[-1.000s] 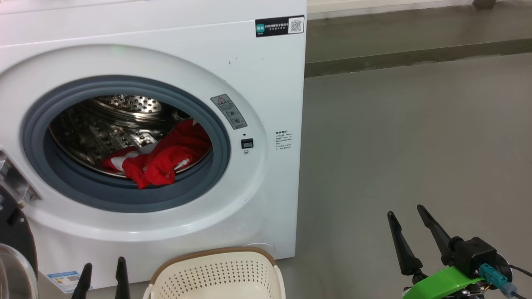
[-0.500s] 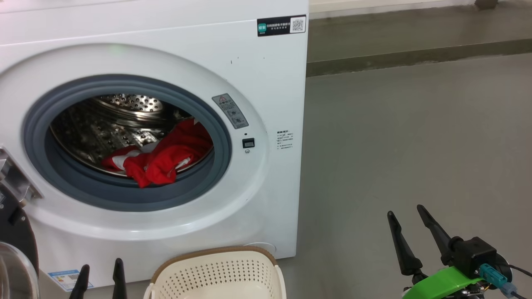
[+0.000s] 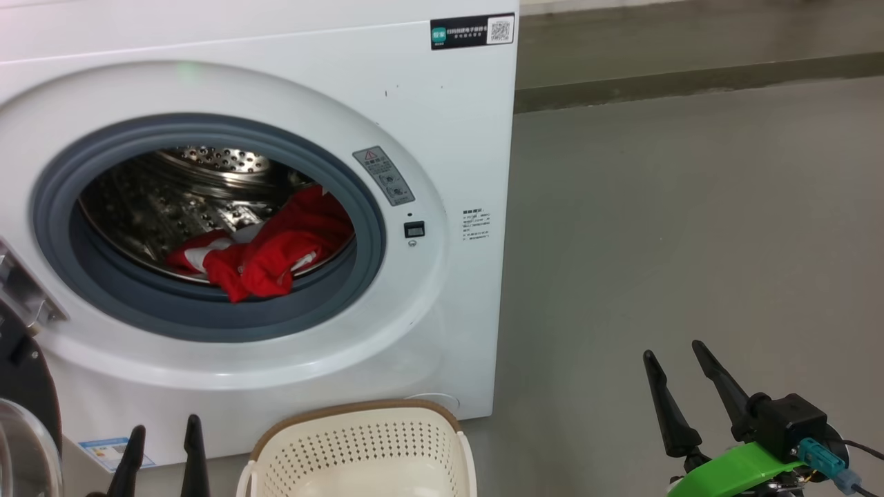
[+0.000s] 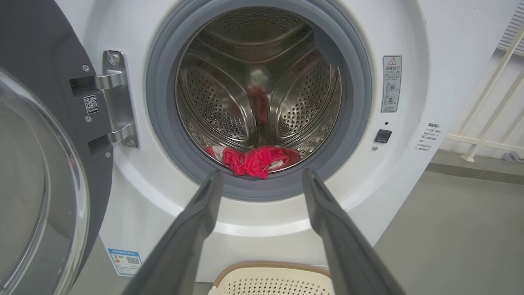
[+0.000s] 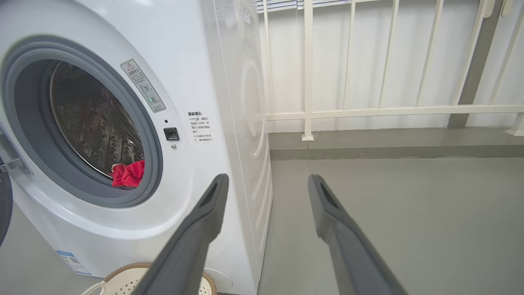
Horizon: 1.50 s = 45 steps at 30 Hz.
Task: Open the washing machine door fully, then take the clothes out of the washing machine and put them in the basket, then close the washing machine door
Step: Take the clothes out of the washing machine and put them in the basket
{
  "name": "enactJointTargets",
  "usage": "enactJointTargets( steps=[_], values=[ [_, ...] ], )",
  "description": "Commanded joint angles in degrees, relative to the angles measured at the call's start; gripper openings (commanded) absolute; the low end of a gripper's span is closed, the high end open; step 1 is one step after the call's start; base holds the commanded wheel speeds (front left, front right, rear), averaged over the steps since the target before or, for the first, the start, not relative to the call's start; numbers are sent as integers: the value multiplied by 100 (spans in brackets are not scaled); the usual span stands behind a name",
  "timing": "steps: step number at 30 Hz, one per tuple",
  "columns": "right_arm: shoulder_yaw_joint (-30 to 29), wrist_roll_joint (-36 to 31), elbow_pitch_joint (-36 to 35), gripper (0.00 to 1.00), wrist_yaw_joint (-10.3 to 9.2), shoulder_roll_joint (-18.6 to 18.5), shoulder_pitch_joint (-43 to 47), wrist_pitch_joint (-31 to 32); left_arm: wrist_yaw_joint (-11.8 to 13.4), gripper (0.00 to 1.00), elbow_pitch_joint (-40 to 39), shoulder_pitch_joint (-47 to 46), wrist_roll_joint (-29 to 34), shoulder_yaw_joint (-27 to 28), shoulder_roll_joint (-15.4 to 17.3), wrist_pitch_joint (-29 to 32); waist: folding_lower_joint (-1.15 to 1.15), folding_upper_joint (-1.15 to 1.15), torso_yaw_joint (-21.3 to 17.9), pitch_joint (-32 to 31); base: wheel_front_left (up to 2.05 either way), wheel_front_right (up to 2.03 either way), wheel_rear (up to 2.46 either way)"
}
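The white washing machine [image 3: 442,138] stands with its door [image 3: 21,421] swung out to the left, black rim and glass bowl [image 4: 37,184] showing. Red clothes [image 3: 266,252] with white trim lie at the front of the steel drum [image 4: 256,160], partly over the grey rubber ring. The cream basket [image 3: 359,452] sits on the floor just before the machine and looks empty. Low at the left, short of the machine's front, my left gripper [image 3: 162,424] is open and holds nothing, its fingers [image 4: 204,205] aimed at the drum mouth. Off to the right over bare floor, my right gripper [image 3: 673,352] is open and empty.
Grey floor [image 3: 690,228] stretches to the right of the machine. A white railing [image 5: 368,110] on a low curb runs behind it. The door's metal hinge [image 4: 116,98] sits at the left of the drum opening.
The head camera has shifted slightly, so the machine sits a little higher and further right in view. The left fingertips sit a touch higher in view. The clothes and basket lie as before.
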Motion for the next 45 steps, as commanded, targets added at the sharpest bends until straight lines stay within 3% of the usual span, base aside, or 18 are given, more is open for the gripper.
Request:
enactJointTargets(
  steps=[1, 11, 21, 31, 45],
  values=[
    [151, 23, -150, 100, 37, -94, -249, -37, -7, 100, -66, -353, 63, 222, 74, -69, 0, 0, 32, 57, 0, 0, 0],
    [140, 1, -195, 100, 37, -101, -356, -37, 55, 100, 215, -1056, 52, 163, 100, 78, 0, 0, 149, 384, 0, 0, 0],
    [167, 17, -277, 100, 37, -157, -716, -37, 93, 100, 664, -2423, 96, -31, 239, 432, 0, 0, 208, 1154, 0, 0, 0],
    [145, -3, -367, 100, 37, -249, -1143, -37, 283, 100, 1629, -3940, 243, -182, 271, 558, 0, 0, 135, 1888, 0, 0, 0],
    [234, 1, -400, 100, 37, -356, -1585, -37, 240, 100, 3548, -5781, 377, -308, 523, 312, 0, 0, -81, 2641, 0, 0, 0]
  ],
)
